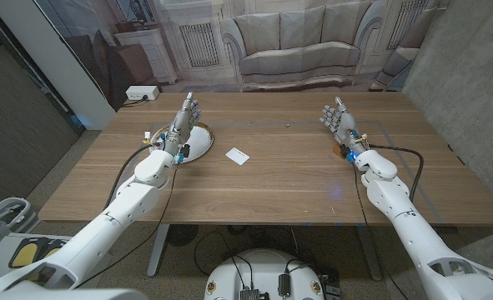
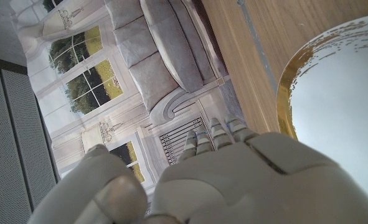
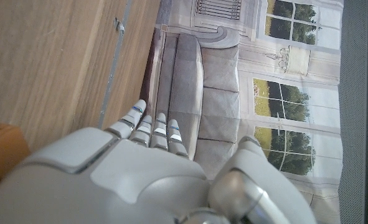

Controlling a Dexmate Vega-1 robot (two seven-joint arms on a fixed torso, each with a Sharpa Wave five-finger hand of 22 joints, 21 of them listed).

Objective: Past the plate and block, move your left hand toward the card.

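Observation:
A small white card [image 1: 238,156] lies on the wooden table near its middle. To its left is a white plate with a gold rim [image 1: 199,143], also seen as plate [image 2: 339,93]. My left hand [image 1: 183,117] is raised over the plate's far left side, fingers straight and holding nothing; the left hand [image 2: 233,180] reaches toward the backdrop. The card sits to the right of this hand, beyond the plate. My right hand [image 1: 339,121] stands open at the far right. An orange block [image 1: 343,152] sits by its wrist, seen as block [image 3: 0,149].
A small pale connector sits on my left wrist. A white box [image 1: 140,93] sits on the table's far left corner. A printed backdrop of a sofa and windows [image 1: 296,42] hangs behind the table.

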